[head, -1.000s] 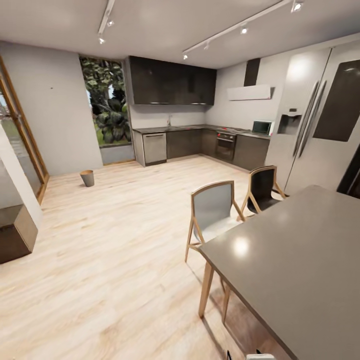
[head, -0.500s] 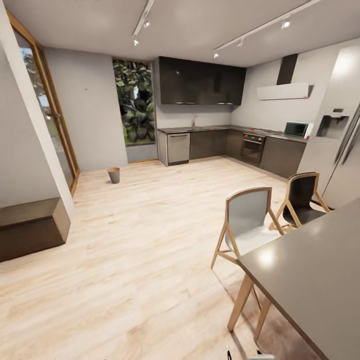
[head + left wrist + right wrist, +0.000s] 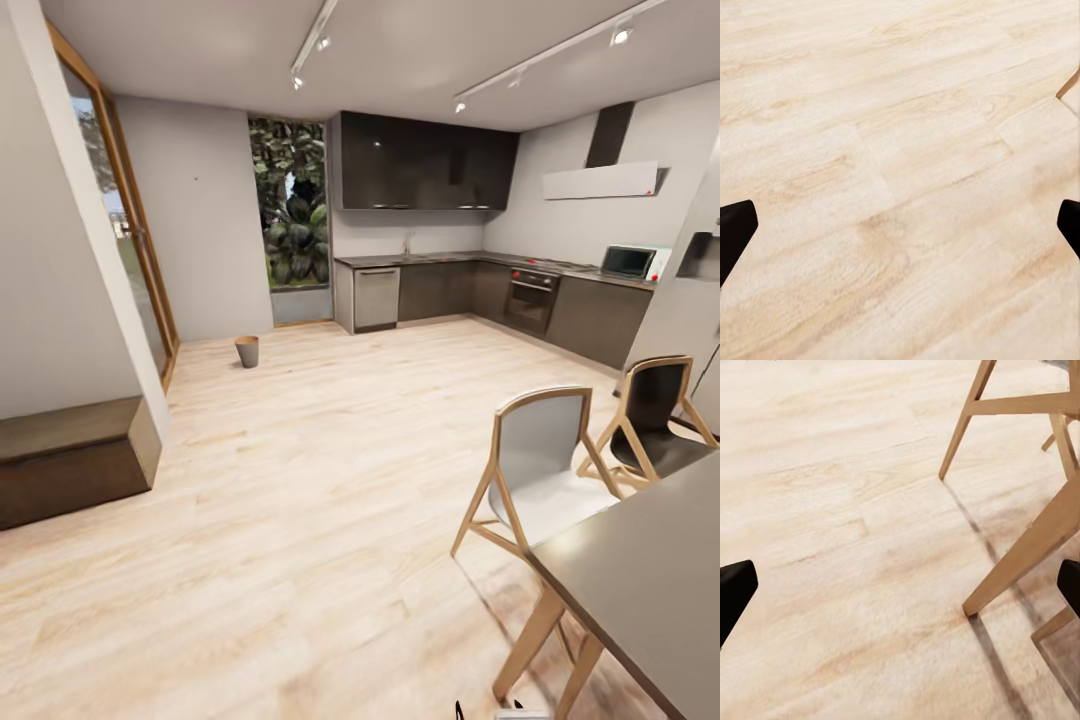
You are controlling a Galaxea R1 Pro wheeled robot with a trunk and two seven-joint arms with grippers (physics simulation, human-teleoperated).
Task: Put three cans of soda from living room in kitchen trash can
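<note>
You're looking into the kitchen, both grippers empty.
The bin (image 3: pixel 247 351) is sitting on the plank floor (image 3: pixel 300 500) far ahead, near the glass door (image 3: pixel 125 240) and left of the counters (image 3: pixel 440 290). Table (image 3: pixel 650 560) and two chairs (image 3: pixel 545 470) are sitting at your right. Left gripper (image 3: pixel 900 225) is hanging wide open over bare floor; right gripper (image 3: pixel 900 585) is also spread wide, nothing between the fingertips, chair and table legs (image 3: pixel 1020 562) below it.
</note>
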